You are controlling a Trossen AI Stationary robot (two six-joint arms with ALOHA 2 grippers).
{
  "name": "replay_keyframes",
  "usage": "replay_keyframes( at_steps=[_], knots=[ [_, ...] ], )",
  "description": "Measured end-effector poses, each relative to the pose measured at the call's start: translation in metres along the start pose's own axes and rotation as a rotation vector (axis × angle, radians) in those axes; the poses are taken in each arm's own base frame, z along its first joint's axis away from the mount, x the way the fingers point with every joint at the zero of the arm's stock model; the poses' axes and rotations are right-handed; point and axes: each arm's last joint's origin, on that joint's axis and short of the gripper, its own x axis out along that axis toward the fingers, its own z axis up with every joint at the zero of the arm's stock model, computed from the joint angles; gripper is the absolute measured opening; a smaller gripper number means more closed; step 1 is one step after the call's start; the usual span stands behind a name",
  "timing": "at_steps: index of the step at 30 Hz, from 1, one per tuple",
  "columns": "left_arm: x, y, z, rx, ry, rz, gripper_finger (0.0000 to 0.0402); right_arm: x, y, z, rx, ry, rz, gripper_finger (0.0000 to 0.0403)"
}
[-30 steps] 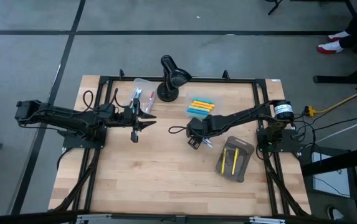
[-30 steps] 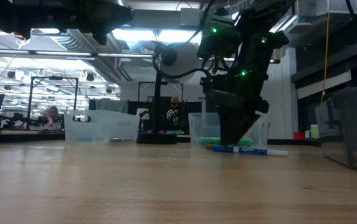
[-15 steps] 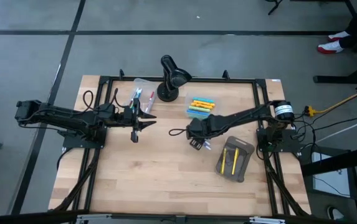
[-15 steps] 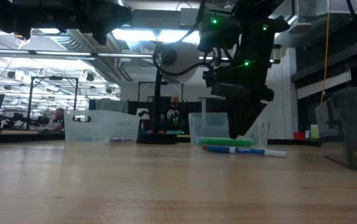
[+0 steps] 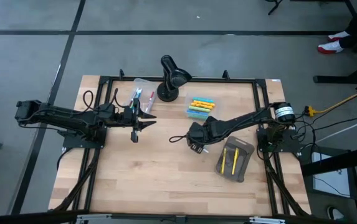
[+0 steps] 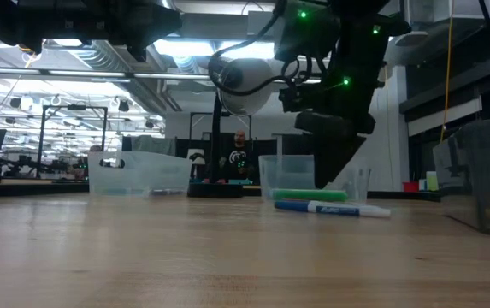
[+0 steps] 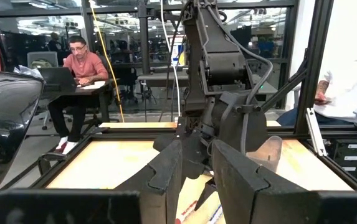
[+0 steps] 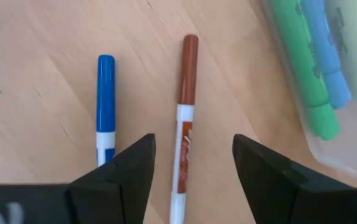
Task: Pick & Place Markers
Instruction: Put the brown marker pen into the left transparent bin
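The right gripper hangs low over the middle of the wooden table, its two fingers spread wide and holding nothing. In the right wrist view a brown-capped marker lies on the bare wood in line with the gap between them, with a blue-capped marker just beside it, roughly parallel and not touching. Both are loose — neither finger touches them. In the low view the blue marker lies flat on the table under the arm. More markers — green, blue and yellow — sit packed side by side in a clear tray near the far edge, close to the base of the black desk lamp. A second clear container by the left arm holds a few more pens. The left gripper waits above the table's left half, well apart from the loose markers; its fingers stand partly apart with nothing between them. A grey plastic bin lies near the right edge.
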Motion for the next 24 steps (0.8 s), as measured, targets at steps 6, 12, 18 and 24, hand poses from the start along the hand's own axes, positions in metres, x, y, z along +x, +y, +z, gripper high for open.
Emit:
replay_keyframes(
  at_steps=[6, 12, 18, 24],
  knots=[
    [0.000, 0.000, 0.000, 0.000, 0.000, 0.000, 0.0086, 0.012, -0.001, -0.009, 0.012, -0.004, 0.015, 0.0215],
    [0.000, 0.000, 0.000, 0.000, 0.000, 0.000, 0.0086, 0.017, 0.000, -0.010, 0.026, -0.025, 0.038, 0.0204],
    [0.000, 0.000, 0.000, -0.001, 0.001, 0.000, 0.0086, 0.025, -0.004, -0.015, 0.048, 0.006, 0.085, 0.0163],
    [0.000, 0.000, -0.001, -0.007, 0.005, 0.000, 0.0086, 0.029, -0.004, -0.017, 0.068, 0.003, 0.116, 0.0140]
  ],
)
